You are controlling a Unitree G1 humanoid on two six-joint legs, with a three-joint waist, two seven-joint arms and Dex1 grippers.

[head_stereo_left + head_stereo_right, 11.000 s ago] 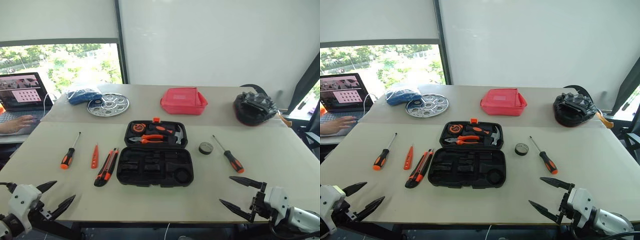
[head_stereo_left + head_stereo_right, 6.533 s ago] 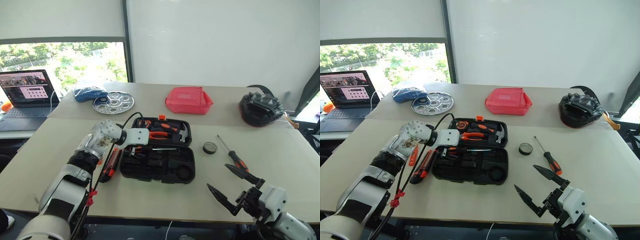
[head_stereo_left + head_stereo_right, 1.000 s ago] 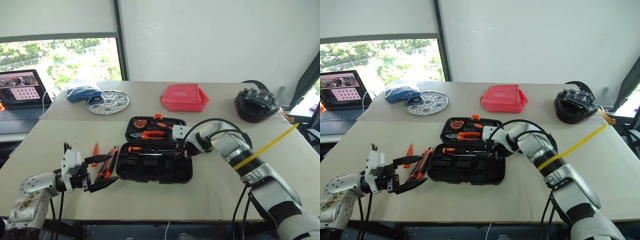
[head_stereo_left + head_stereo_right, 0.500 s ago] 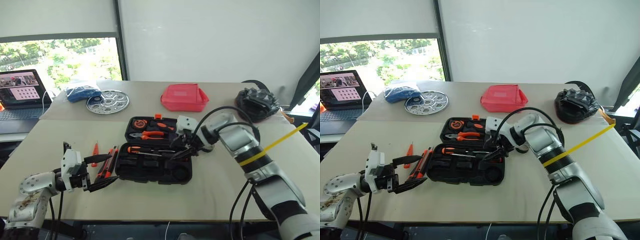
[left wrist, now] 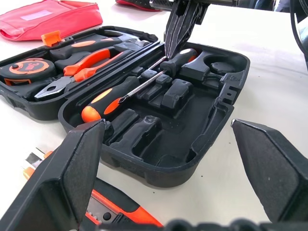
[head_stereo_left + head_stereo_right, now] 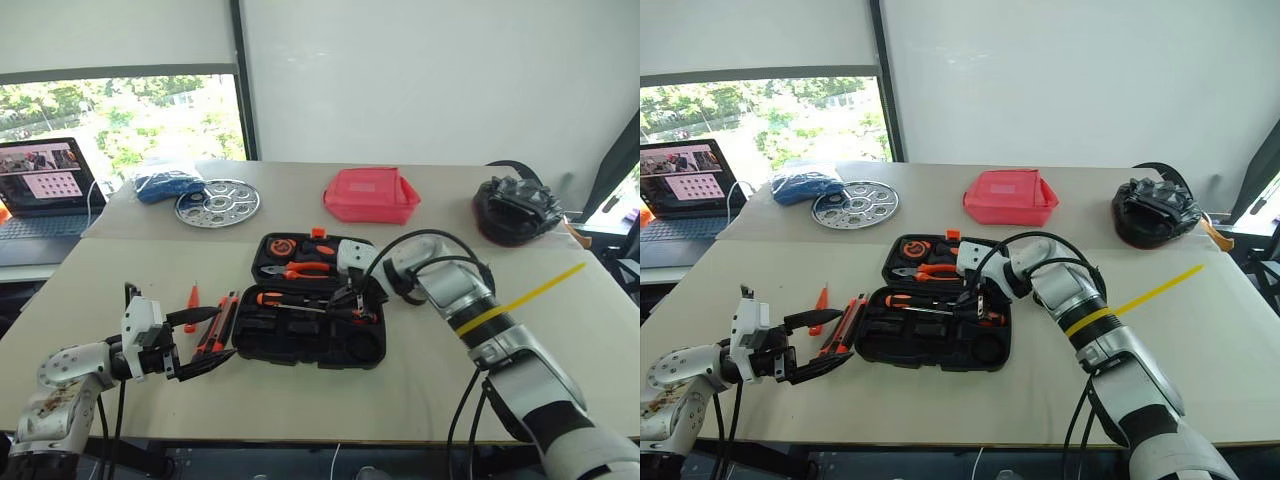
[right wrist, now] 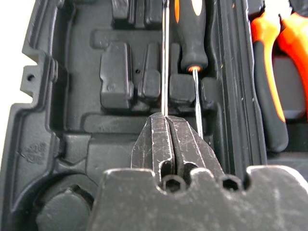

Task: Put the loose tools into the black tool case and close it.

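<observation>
The right gripper point(image 6: 352, 297), fingers pressed together, points down at a screwdriver point(image 5: 178, 58) lying lengthwise in the black tool case point(image 6: 310, 345), while beside the case's left edge the utility knife point(image 6: 215, 323) lies nearest the wide-spread left gripper point(image 6: 197, 341).

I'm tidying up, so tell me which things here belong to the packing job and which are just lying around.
Job: tool case, two screwdrivers, tester screwdriver, utility knife.
Lying about: red pouch, laptop, metal disc, blue bundle, black bundle.
</observation>
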